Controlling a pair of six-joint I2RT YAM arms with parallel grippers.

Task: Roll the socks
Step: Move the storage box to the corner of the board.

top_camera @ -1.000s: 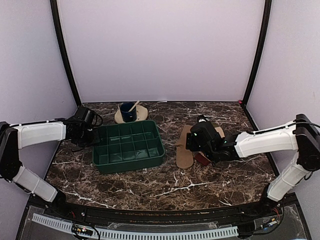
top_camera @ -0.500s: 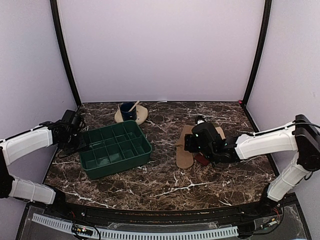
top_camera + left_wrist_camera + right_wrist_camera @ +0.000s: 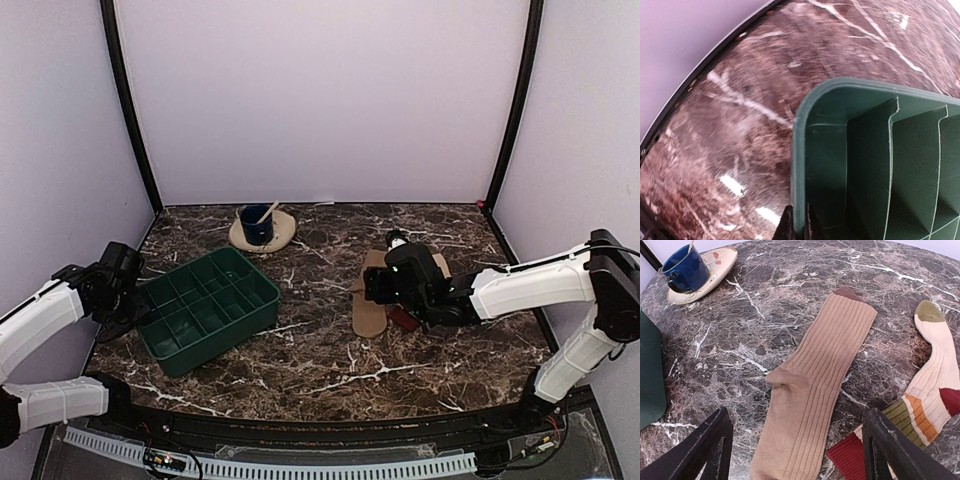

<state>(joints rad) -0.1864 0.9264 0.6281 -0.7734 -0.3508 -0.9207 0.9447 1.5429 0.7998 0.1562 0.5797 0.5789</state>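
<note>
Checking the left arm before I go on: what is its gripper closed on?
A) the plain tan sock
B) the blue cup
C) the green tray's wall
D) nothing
C: in the left wrist view the left gripper pinches the green tray at its wall, while the plain tan sock and the striped sock lie flat, ungripped, in front of the open right gripper.

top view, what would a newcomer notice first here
The green divided tray sits askew at the left of the table, with the left gripper pinching its corner rim. To the right, the plain tan sock and the striped sock lie flat side by side, unrolled, under the open right gripper. A blue cup on a saucer sits at the back.
</note>
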